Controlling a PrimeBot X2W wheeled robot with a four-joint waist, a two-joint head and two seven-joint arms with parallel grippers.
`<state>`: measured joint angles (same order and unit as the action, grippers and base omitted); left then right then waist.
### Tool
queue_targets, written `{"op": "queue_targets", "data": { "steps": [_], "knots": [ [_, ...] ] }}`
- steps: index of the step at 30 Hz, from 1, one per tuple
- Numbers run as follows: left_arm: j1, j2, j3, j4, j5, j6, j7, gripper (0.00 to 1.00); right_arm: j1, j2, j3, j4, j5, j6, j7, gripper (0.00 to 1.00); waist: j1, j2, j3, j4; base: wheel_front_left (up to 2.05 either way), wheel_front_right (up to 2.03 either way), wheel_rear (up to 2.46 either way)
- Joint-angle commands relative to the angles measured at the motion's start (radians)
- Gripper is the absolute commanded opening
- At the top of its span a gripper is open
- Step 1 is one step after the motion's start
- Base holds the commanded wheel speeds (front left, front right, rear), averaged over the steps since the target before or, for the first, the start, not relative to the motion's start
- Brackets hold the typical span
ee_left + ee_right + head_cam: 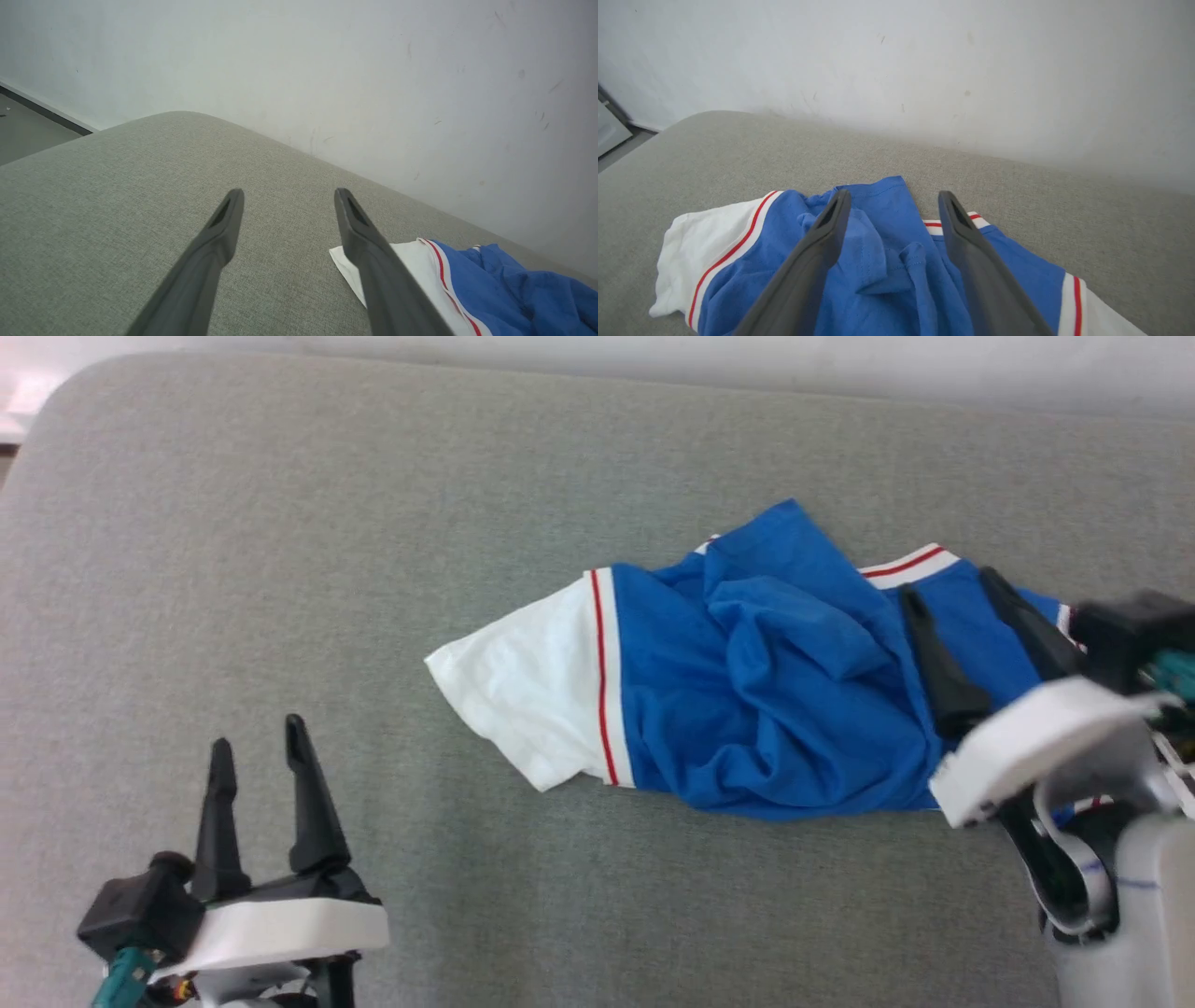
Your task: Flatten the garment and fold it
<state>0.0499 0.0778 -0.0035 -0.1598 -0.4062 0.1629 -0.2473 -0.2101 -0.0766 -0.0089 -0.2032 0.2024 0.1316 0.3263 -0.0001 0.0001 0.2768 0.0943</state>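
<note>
The garment [766,681], a royal-blue T-shirt with white sleeves and red-and-white trim, lies crumpled on the grey cushion, one white sleeve stretched out to the left. My left gripper [259,744] stands open at the lower left, well apart from the sleeve, nothing between its fingers [219,242]. In the left wrist view the garment [472,289] lies at the lower right, partly behind the right finger. My right gripper [948,586] hovers open over the shirt's right part. The right wrist view shows the garment [882,270] bunched beneath and between that gripper's fingers [822,252], which hold nothing.
The grey fabric cushion [373,523] spreads under everything, with a rounded far-left corner. A pale wall [924,60] runs along its far edge. A strip of floor [28,130] shows past the cushion's corner.
</note>
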Motion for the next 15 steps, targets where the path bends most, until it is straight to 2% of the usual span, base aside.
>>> {"op": "queue_targets", "data": {
  "steps": [1,8,13,14,15],
  "knots": [
    [-0.013,-0.009,-0.016,0.011,-0.003,0.0,-0.006,1.0,-0.053,-0.023,0.034,0.04,0.006,-0.001,0.057,1.0,0.0001,-0.0001,0.016,0.047,0.0,0.0,0.0],
    [-0.047,-0.022,-0.064,0.054,-0.028,-0.008,-0.013,1.0,-0.169,-0.077,0.109,0.245,-0.037,-0.001,0.213,1.0,0.0001,-0.0001,0.041,0.124,0.0,0.0,0.0],
    [-0.057,-0.025,-0.075,0.072,-0.04,-0.009,-0.014,1.0,-0.196,-0.087,0.123,0.348,-0.05,-0.001,0.239,1.0,0.0001,-0.0001,0.049,0.157,0.0,0.0,0.0],
    [-0.058,-0.025,-0.074,0.072,-0.041,-0.009,-0.014,1.0,-0.2,-0.086,0.121,0.361,-0.05,-0.001,0.238,0.75,0.0001,-0.0001,0.05,0.159,0.0,0.0,0.0],
    [-0.059,-0.026,-0.074,0.073,-0.041,-0.008,-0.014,1.0,-0.204,-0.085,0.121,0.37,-0.049,-0.001,0.236,0.16,0.0001,-0.0001,0.051,0.16,0.0,0.0,0.0]
  ]
}}
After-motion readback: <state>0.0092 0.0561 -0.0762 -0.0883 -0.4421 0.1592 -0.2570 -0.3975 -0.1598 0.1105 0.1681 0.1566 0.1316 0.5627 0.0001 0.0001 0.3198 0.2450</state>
